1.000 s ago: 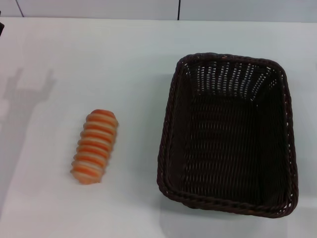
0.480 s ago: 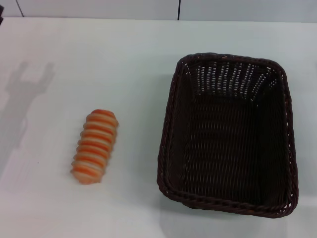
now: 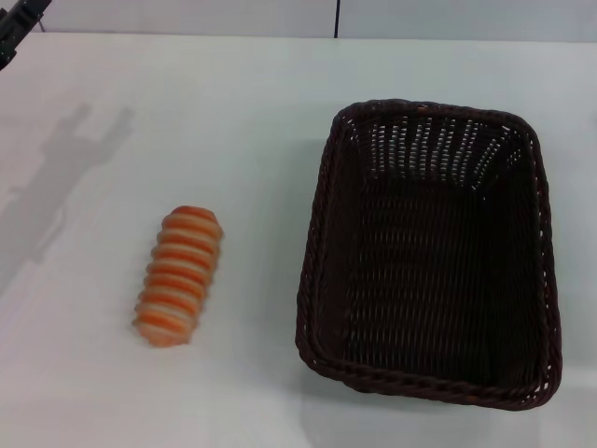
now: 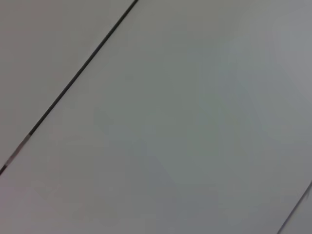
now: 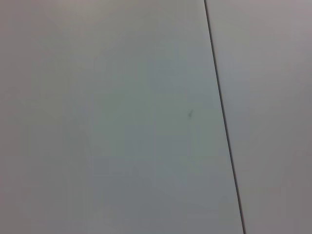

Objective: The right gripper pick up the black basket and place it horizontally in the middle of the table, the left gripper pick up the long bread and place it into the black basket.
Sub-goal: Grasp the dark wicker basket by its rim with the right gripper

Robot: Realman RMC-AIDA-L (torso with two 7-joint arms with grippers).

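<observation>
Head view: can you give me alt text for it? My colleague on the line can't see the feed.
An empty black basket sits on the right of the white table, its long side running away from the robot. The long bread, striped orange and cream, lies apart on the left. A dark bit of the left arm shows at the far left corner; no claw is visible.

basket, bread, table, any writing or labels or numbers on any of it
There is none to read in any view.
black basket: plain dark weave, no tag or label showing.
long bread: only orange and cream stripes.
table: bare white surface, no marks that read as text.
Both wrist views show only plain pale panels with a dark seam, no lettering.
</observation>
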